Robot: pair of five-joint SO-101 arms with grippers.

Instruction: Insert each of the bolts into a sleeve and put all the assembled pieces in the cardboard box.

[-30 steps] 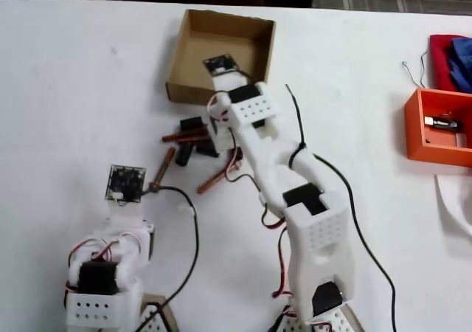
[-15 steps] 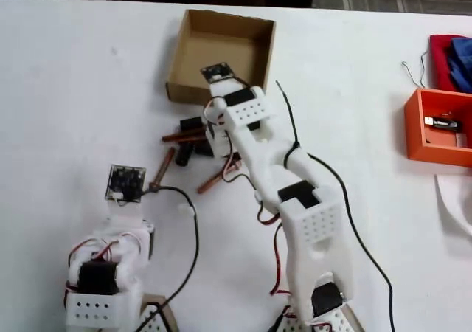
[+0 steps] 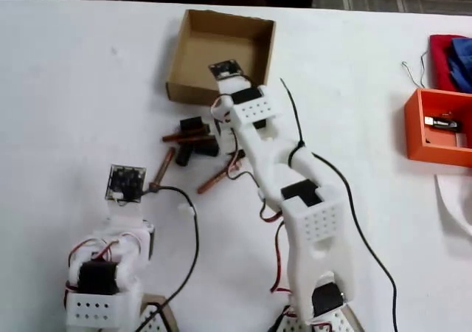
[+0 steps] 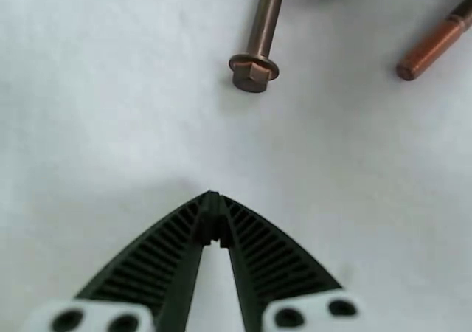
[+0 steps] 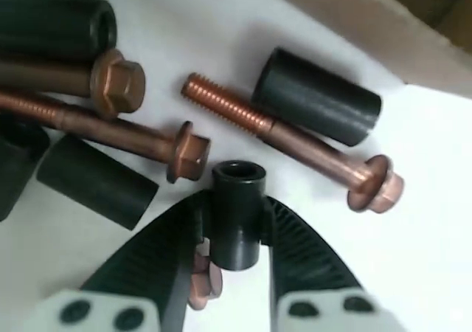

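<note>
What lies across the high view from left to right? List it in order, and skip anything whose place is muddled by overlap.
left arm → cardboard box → orange box

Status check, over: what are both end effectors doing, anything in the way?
Right end effector shut on sleeve, bolt head under it. Left end effector shut, empty, near loose bolt. Other bolts and sleeves lie loose beside cardboard box.
</note>
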